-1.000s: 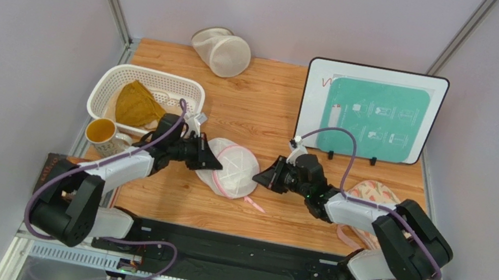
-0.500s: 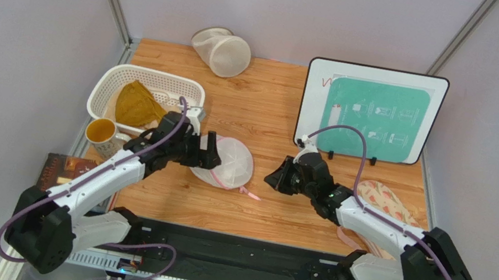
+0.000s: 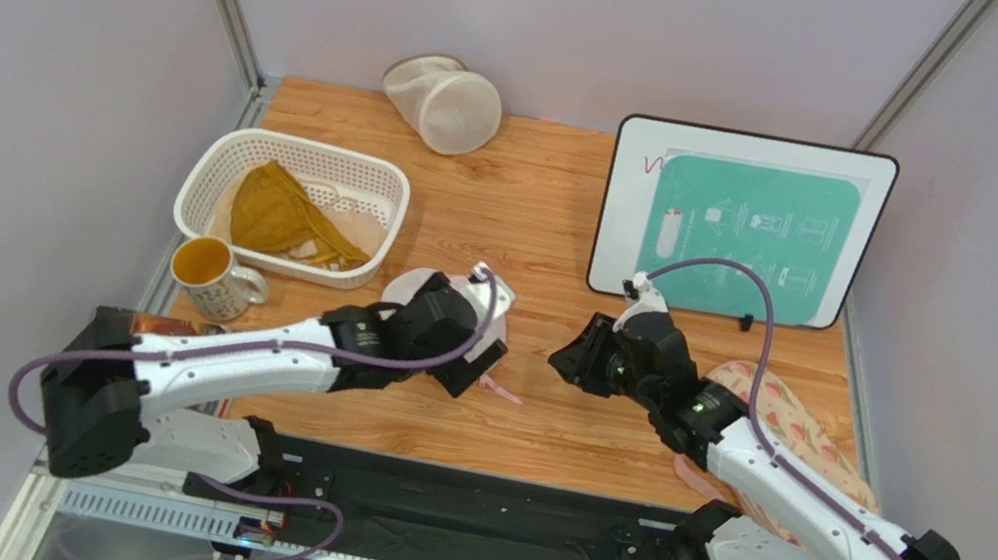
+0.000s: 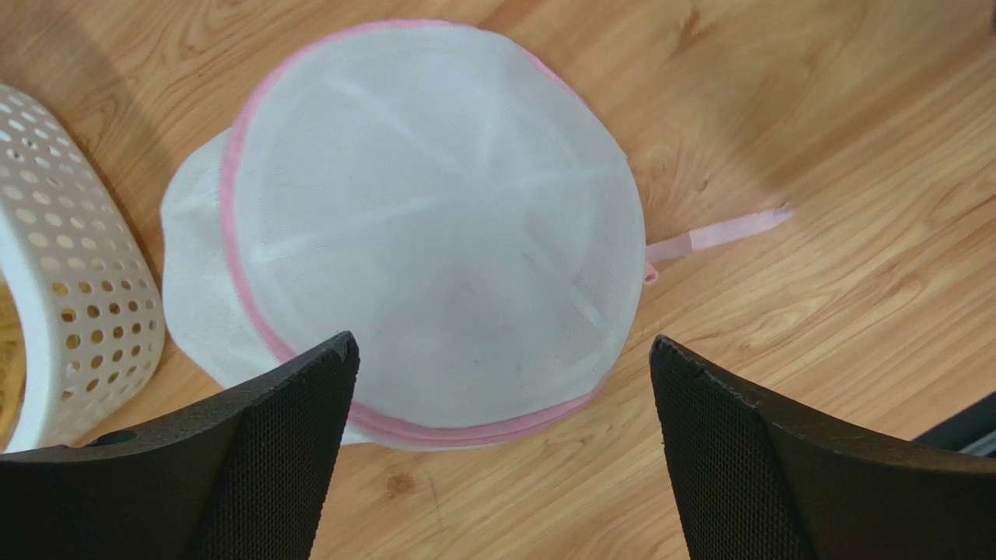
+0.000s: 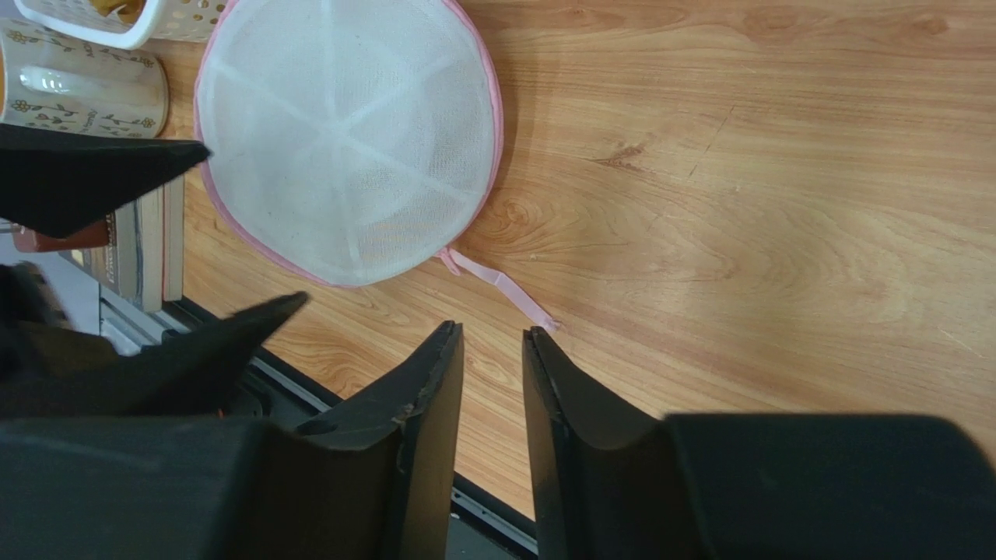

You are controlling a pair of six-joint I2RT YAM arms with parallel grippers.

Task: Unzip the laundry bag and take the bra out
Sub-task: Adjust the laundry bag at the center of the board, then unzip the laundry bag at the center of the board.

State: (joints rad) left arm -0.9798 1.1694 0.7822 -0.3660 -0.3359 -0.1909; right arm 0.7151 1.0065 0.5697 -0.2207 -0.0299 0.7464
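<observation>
laundry bag (image 5: pixel 347 140) lies dome-up, pink strap (image 5: pixel 503 289) trailing rightward.

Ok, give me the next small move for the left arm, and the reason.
Probably lower the left gripper, open above the laundry bag, and pinch its near rim to pin it. The bag looks zipped shut, and its pink strap lies free toward the right gripper.
</observation>
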